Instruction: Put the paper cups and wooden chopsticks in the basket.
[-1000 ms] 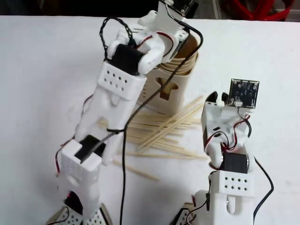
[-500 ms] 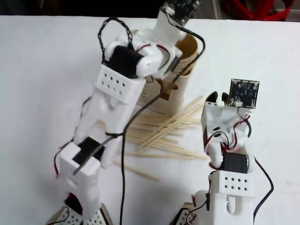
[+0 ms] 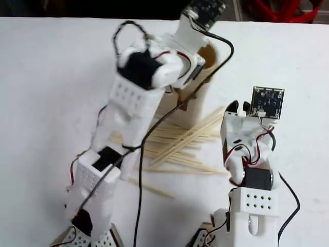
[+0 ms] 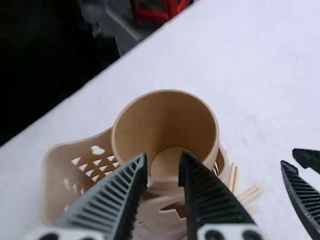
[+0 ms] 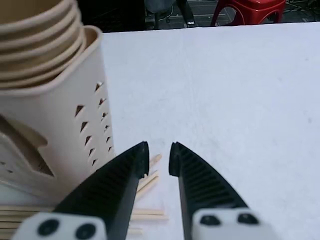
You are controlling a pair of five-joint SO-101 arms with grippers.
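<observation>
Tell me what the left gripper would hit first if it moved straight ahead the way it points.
Most likely the top paper cup in the basket: the left gripper points into its open mouth, near the closer rim. Depth is unclear.

The setting reads as a robotics lab or hobby workshop. A plain white table point(image 3: 46, 77) carries two white plastic arms point(image 3: 131, 103) with bare black servo motors point(image 3: 257, 180), loose red and black wires point(image 3: 138, 206) and an uncovered camera board point(image 3: 268, 102). Beyond the table's far edge stands a red plastic stool point(image 5: 248, 10) on a dark floor.
</observation>
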